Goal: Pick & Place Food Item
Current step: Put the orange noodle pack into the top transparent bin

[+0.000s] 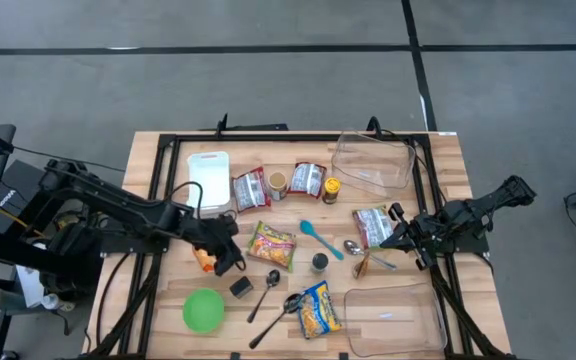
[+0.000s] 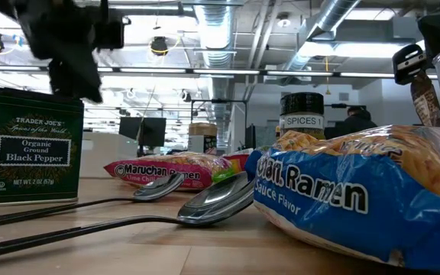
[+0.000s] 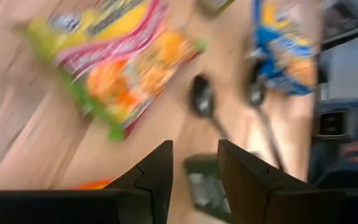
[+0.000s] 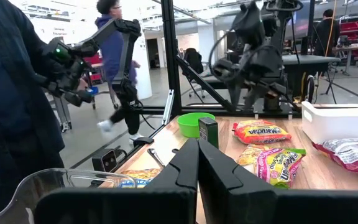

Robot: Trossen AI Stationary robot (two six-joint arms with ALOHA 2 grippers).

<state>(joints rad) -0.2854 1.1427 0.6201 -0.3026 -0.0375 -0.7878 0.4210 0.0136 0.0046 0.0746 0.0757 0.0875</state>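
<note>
The left gripper (image 1: 230, 262) is held low over the wooden worktop (image 1: 448, 170), its fingers parted and grasping nothing, just beside an orange food item (image 1: 203, 260). The right gripper (image 1: 390, 240) is clenched empty near two clear plastic containers (image 1: 373, 160). Six crinkled packets (image 1: 271, 245), three metal spoons (image 1: 266, 290) and a green bowl (image 1: 203, 310) are counted around.

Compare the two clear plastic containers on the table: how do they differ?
The clear plastic container at the far edge sits skewed, near the upper right corner of the wooden table; the clear plastic container at the near edge lies closer to square with the table. The far one sits beside the sauce packets, the near one beside the blue ramen packet. Both are transparent and look empty.
</note>
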